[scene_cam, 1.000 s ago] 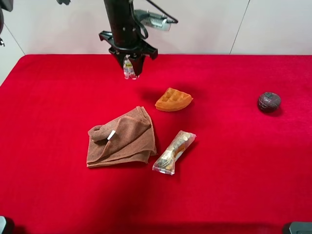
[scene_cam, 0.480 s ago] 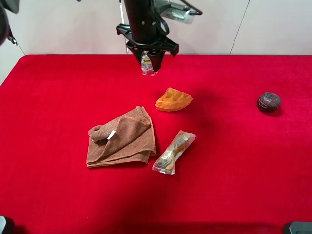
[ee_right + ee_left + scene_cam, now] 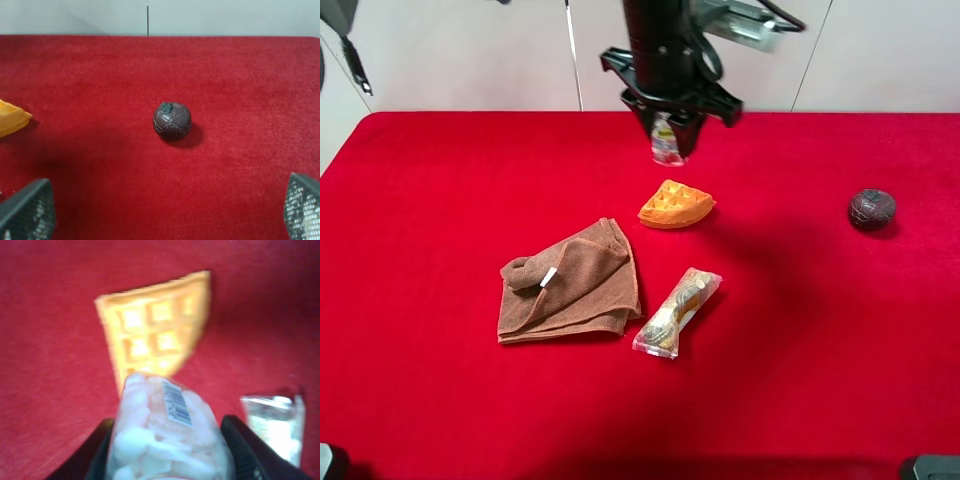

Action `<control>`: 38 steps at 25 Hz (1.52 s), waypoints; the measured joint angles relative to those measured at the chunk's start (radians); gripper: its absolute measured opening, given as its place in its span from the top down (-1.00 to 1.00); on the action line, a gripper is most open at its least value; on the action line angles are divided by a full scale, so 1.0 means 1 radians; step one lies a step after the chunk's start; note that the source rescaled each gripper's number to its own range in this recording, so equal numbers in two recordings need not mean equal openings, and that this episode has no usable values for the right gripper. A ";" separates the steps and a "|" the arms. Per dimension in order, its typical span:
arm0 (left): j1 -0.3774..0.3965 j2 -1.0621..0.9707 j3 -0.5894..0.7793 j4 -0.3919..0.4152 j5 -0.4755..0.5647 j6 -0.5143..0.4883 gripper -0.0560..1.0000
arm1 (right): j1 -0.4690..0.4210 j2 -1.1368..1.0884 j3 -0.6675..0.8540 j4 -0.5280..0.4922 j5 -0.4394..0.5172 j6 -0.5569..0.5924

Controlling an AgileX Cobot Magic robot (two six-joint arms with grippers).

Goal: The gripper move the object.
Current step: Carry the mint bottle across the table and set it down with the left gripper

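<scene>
My left gripper, a black claw on a thick black arm, is shut on a small clear plastic packet of white pieces and holds it above the red table at the back, just behind the orange waffle. In the left wrist view the packet sits between the dark fingers, with the waffle below it. My right gripper is open and empty; its mesh fingertips stand wide apart, short of the dark brown ball.
A brown towel lies crumpled left of centre. A clear snack packet lies beside it and also shows in the left wrist view. The ball sits at the right. A white wall runs behind the table.
My left gripper has carried the packet of white pieces to the right along the back of the table, from above the towel's side to just behind the waffle. Nothing else moved.
</scene>
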 joint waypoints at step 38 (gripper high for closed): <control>-0.331 0.073 0.000 0.047 -0.005 -0.053 0.89 | 0.000 0.000 0.000 0.000 0.000 0.000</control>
